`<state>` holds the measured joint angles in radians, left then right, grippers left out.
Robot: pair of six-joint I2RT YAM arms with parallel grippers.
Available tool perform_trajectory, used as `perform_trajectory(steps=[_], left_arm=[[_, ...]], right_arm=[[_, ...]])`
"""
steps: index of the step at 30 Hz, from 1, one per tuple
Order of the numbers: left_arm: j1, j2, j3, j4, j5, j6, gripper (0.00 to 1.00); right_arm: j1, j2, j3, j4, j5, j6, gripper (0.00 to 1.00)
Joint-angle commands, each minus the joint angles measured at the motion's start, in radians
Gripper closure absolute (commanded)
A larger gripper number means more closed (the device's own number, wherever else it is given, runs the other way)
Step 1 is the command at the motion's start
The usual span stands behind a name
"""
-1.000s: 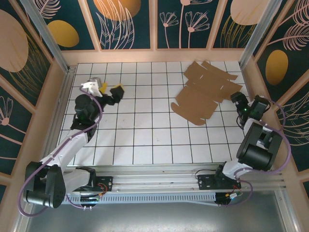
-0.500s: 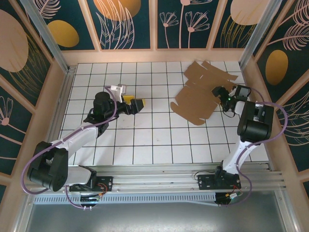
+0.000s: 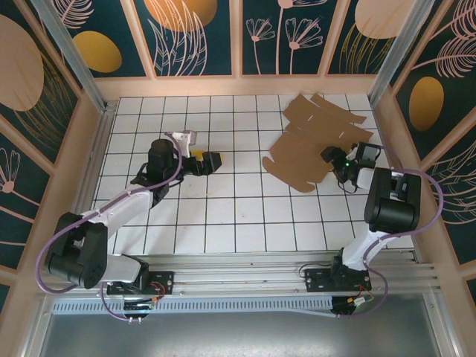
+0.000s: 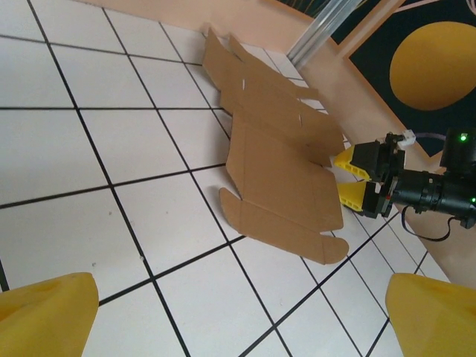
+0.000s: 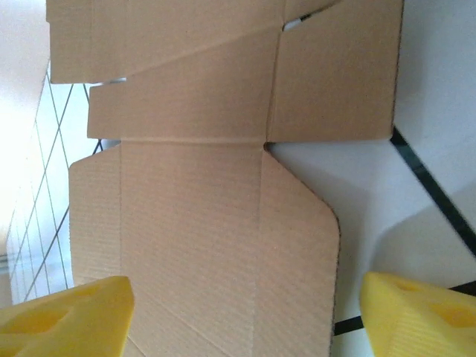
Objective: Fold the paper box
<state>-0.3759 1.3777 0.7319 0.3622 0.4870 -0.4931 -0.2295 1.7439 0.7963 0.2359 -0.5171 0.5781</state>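
Paper box [image 3: 309,141]: flat sheet at 10 o'clock of right gripper [image 3: 328,155], edge between its released jaws | left gripper [image 3: 216,160]: released, box well apart at 3 o'clock

We're looking at the paper box [image 3: 312,141], and it's no box yet: a flat die-cut sheet of plain brown cardboard, lying unfolded on the white tiled worktop [image 3: 223,193], up in the far right corner. We can make out crease lines, narrow slits and rounded flaps along its edges. It sits at a slant to the tile grid, with its far flaps close to the worktop's back edge.
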Motion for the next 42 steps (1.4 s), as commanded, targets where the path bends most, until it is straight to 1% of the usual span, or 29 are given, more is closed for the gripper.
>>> perform_trajectory(steps=[1,4,6,7,8,9,10,11,12,13,15,17,18,20,22,24,26,28,30,32,35,37,40,42], left_arm=[[-0.002,0.022,0.035,0.010,0.021,-0.031,0.01],[-0.001,0.010,0.044,-0.023,0.011,-0.031,0.01],[-0.002,-0.008,0.041,-0.036,-0.035,-0.059,0.01],[0.000,-0.016,0.042,-0.059,-0.086,-0.085,0.01],[0.000,-0.023,0.057,-0.109,-0.166,-0.119,0.01],[0.004,-0.023,0.088,-0.181,-0.246,-0.143,0.01],[0.011,-0.020,0.118,-0.236,-0.299,-0.151,0.01],[0.025,-0.012,0.152,-0.289,-0.331,-0.149,0.01],[0.047,-0.001,0.181,-0.327,-0.333,-0.140,0.01],[0.071,0.007,0.205,-0.350,-0.316,-0.137,0.01],[0.141,0.043,0.235,-0.370,-0.223,-0.143,0.01],[0.193,0.086,0.294,-0.382,-0.134,-0.132,0.01],[0.208,0.111,0.321,-0.401,-0.115,-0.110,0.01],[0.218,0.167,0.377,-0.449,-0.099,-0.066,0.01],[0.222,0.234,0.426,-0.479,-0.074,-0.038,0.01],[0.231,0.304,0.468,-0.498,-0.055,-0.049,0.01],[0.241,0.370,0.485,-0.470,-0.050,-0.076,0.01],[0.248,0.427,0.504,-0.432,-0.039,-0.097,0.03],[0.249,0.501,0.547,-0.428,-0.026,-0.101,0.04],[0.249,0.563,0.587,-0.440,-0.046,-0.099,0.08],[0.252,0.613,0.602,-0.434,-0.062,-0.100,0.12],[0.252,0.625,0.576,-0.377,-0.025,-0.115,0.15],[0.252,0.643,0.530,-0.242,0.080,-0.138,0.28],[0.252,0.655,0.514,-0.178,0.115,-0.140,0.37]], right_arm=[[0.007,0.042,0.001,0.045,0.015,0.008,0.30],[0.022,0.070,0.012,0.075,0.005,0.014,0.52],[0.044,0.072,0.029,0.068,0.009,-0.026,0.71],[0.058,0.066,0.036,0.067,0.009,-0.050,0.76],[0.075,0.056,0.038,0.074,0.007,-0.078,0.82],[0.094,0.044,0.039,0.082,-0.006,-0.102,0.87],[0.112,0.034,0.040,0.089,-0.023,-0.124,0.91],[0.135,0.023,0.040,0.099,-0.043,-0.145,0.94],[0.160,0.013,0.042,0.104,-0.060,-0.165,0.97],[0.181,0.005,0.043,0.106,-0.078,-0.185,0.99],[0.229,-0.010,0.045,0.108,-0.113,-0.224,1.00],[0.263,-0.015,0.050,0.108,-0.169,-0.252,1.00],[0.279,-0.015,0.053,0.103,-0.191,-0.264,1.00],[0.317,-0.018,0.063,0.079,-0.246,-0.314,1.00],[0.362,-0.022,0.075,0.040,-0.271,-0.371,1.00],[0.407,-0.024,0.095,-0.015,-0.290,-0.429,1.00],[0.436,-0.021,0.107,-0.052,-0.298,-0.462,1.00],[0.449,-0.016,0.114,-0.069,-0.314,-0.472,1.00],[0.454,-0.005,0.123,-0.088,-0.345,-0.476,1.00],[0.459,0.001,0.130,-0.106,-0.372,-0.486,1.00],[0.466,0.000,0.124,-0.096,-0.365,-0.483,1.00],[0.468,0.000,0.117,-0.082,-0.369,-0.473,1.00],[0.473,0.003,0.106,-0.058,-0.380,-0.462,1.00],[0.475,0.010,0.106,-0.055,-0.379,-0.457,1.00]])
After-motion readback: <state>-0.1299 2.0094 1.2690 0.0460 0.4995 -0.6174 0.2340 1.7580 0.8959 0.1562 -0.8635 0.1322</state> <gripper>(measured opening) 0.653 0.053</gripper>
